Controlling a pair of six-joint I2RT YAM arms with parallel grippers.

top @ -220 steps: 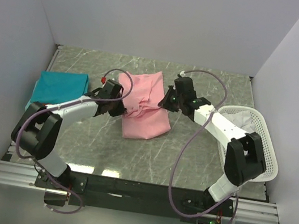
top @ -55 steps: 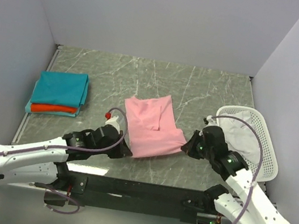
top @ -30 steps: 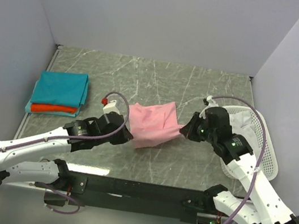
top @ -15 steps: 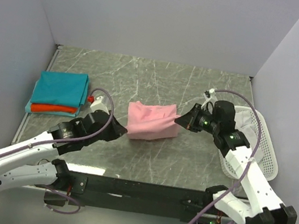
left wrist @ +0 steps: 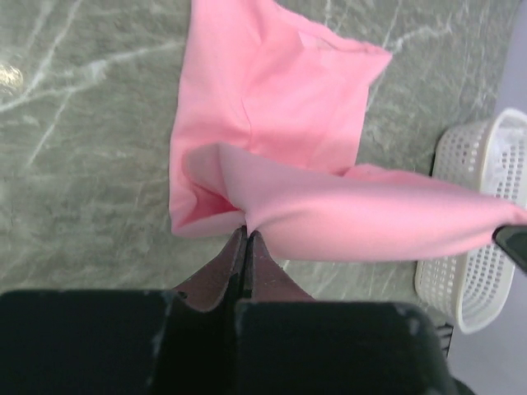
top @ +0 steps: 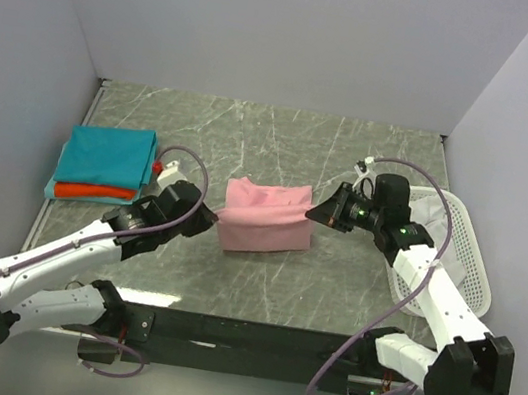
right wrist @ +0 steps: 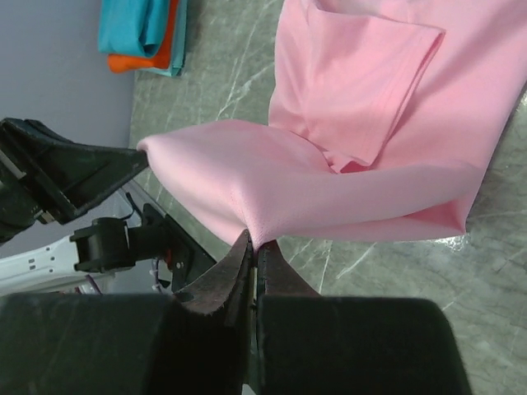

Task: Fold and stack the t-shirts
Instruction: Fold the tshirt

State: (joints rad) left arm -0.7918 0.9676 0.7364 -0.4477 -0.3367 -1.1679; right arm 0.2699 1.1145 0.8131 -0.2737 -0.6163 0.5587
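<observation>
The light pink t-shirt (top: 263, 218) lies partly folded in the middle of the table, its near edge lifted. My left gripper (top: 208, 217) is shut on its left corner, seen in the left wrist view (left wrist: 245, 233). My right gripper (top: 316, 212) is shut on its right corner, seen in the right wrist view (right wrist: 254, 241). The held edge stretches between both grippers over the lower layer (left wrist: 280, 90). The folded teal t-shirt (top: 107, 155) lies on the orange-red one (top: 92, 193) at the far left. White cloth (top: 434, 211) lies in the basket.
A white perforated plastic basket (top: 465, 267) stands at the right edge of the table, next to my right arm. Grey walls close the table at the back and sides. The teal and orange-red stack sits against the left wall.
Both grippers have carried the pink shirt's near edge up and toward the back, folding it over itself. The shirt now lies shorter on the table.
</observation>
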